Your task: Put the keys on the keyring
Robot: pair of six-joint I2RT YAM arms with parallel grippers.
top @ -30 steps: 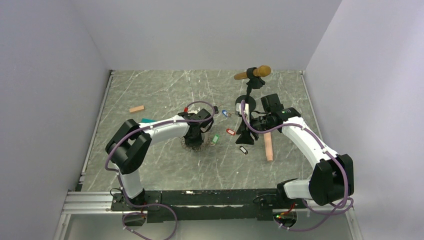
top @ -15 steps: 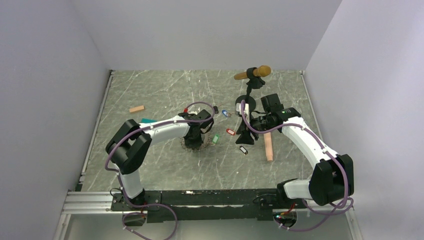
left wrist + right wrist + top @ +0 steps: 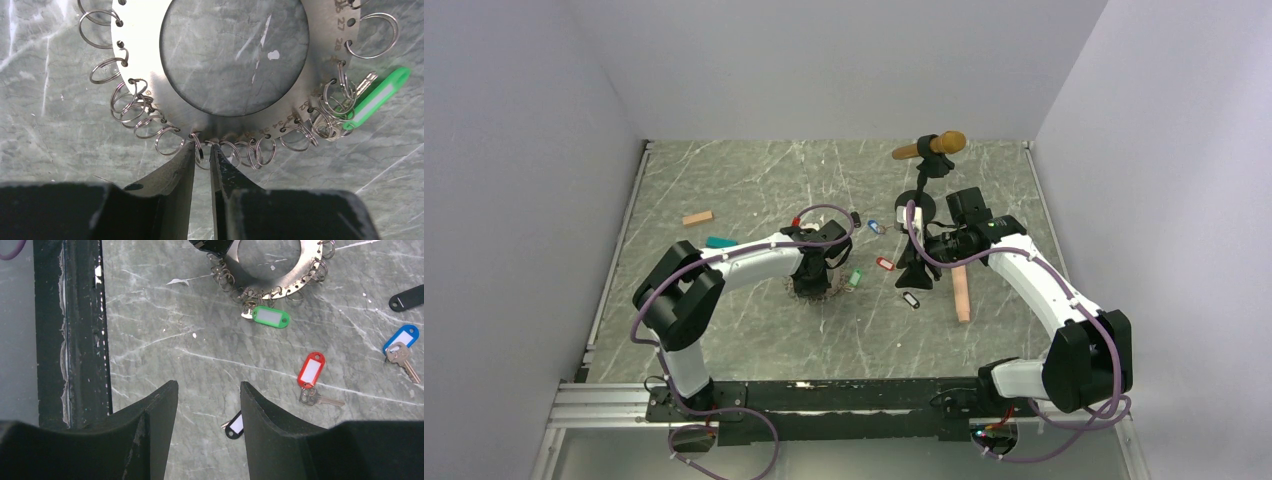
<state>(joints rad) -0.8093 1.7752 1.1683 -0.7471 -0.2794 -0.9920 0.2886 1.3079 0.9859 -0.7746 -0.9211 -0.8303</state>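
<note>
The keyring (image 3: 145, 75) is a flat metal disc with a wide centre hole and several small split rings along its rim. It also shows in the top view (image 3: 820, 292) and in the right wrist view (image 3: 235, 267). My left gripper (image 3: 202, 150) is at its near rim, jaws closing on one small split ring. A green-tagged key (image 3: 377, 97) hangs on the rim's right side. My right gripper (image 3: 208, 390) is open and empty above the table. A black-tagged key (image 3: 235, 426) lies beside its right finger. Red-tagged (image 3: 311, 370), blue-tagged (image 3: 401, 337) and another black-tagged key (image 3: 406, 297) lie loose.
A microphone (image 3: 929, 148) stands on a black round base (image 3: 921, 205) behind my right gripper. One tan wooden block (image 3: 961, 292) lies right of my right gripper, another (image 3: 697, 217) at the back left. A teal block (image 3: 719, 242) lies beside my left arm.
My left arm's elbow has shifted slightly left; its gripper stays at the keyring's rim. The right arm has not moved.
</note>
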